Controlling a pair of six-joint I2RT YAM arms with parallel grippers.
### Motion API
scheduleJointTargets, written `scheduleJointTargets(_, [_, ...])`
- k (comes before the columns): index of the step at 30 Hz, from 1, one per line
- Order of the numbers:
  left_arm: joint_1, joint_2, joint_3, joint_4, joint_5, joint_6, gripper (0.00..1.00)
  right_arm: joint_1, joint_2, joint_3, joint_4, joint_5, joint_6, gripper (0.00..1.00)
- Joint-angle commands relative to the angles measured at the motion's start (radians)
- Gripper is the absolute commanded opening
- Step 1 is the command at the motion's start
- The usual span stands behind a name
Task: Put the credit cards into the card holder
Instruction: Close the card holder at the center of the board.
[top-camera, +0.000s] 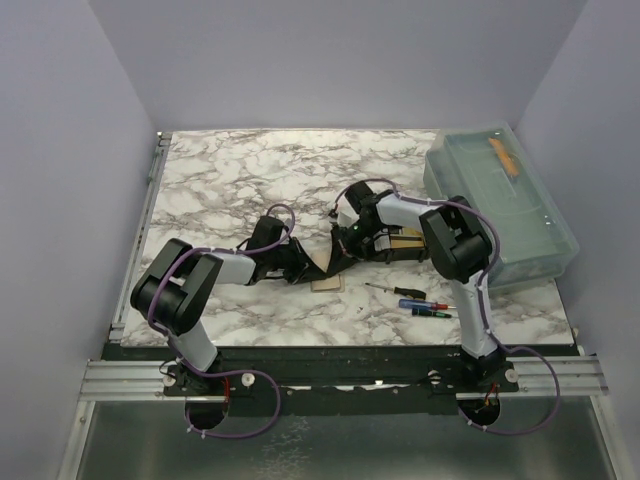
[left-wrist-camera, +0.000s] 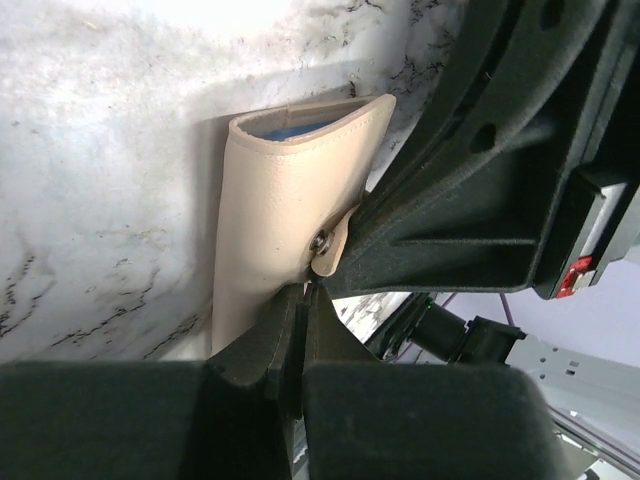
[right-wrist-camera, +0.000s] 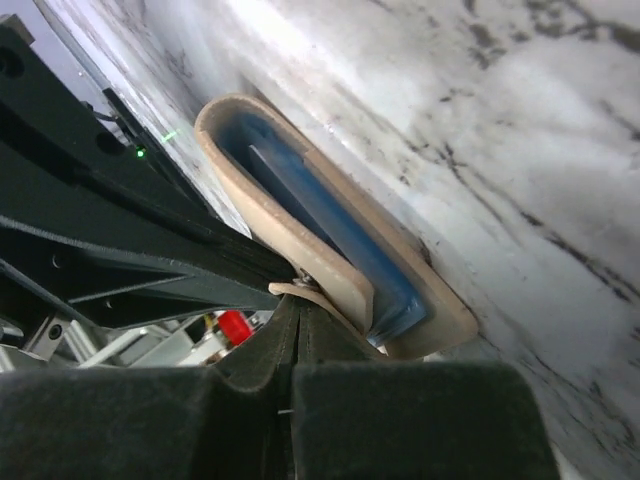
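A beige leather pouch with a snap tab lies on the marble at mid-table, its mouth open. A blue credit card sits inside it. My left gripper and right gripper are both shut, their tips meeting at the snap tab from opposite sides. I cannot tell whether either one pinches the tab. A black open box with tan things in it shows beside my right wrist. The card holder is the beige pouch.
A large translucent lidded bin stands at the right edge with an orange tool inside. Small screwdrivers lie near the front right. Pale walls close in the table on three sides.
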Motion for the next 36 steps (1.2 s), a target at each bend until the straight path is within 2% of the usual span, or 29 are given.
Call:
scheduleJointTargets(1, [-0.005, 0.010, -0.037, -0.065, -0.073, 0.060, 0.00, 0.005, 0.169, 0.069, -0.096, 0.323, -0.061, 0.00])
scheduleJointTargets(5, [-0.004, -0.026, -0.026, -0.064, -0.044, 0.092, 0.00, 0.006, 0.235, 0.191, -0.205, 0.347, -0.090, 0.00])
scheduleJointTargets(9, [0.018, -0.127, 0.007, -0.133, -0.047, 0.130, 0.11, 0.020, 0.301, 0.315, -0.311, 0.423, -0.100, 0.00])
scheduleJointTargets(12, [0.068, -0.210, 0.027, -0.248, -0.121, 0.172, 0.13, 0.032, 0.321, 0.365, -0.356, 0.482, -0.080, 0.00])
scheduleJointTargets(15, [0.105, -0.251, 0.022, -0.313, -0.215, 0.196, 0.09, 0.048, 0.346, 0.401, -0.392, 0.550, -0.047, 0.00])
scheduleJointTargets(21, [0.104, -0.137, 0.052, -0.301, -0.228, 0.217, 0.02, 0.099, 0.431, 0.540, -0.523, 0.716, 0.016, 0.00])
scheduleJointTargets(29, [0.031, -0.116, 0.069, -0.288, -0.304, 0.218, 0.02, 0.154, 0.611, 0.795, -0.717, 0.896, 0.072, 0.01])
scheduleJointTargets(36, [-0.032, -0.110, 0.066, -0.284, -0.315, 0.227, 0.02, 0.151, 0.710, 0.869, -0.655, 0.826, 0.034, 0.03])
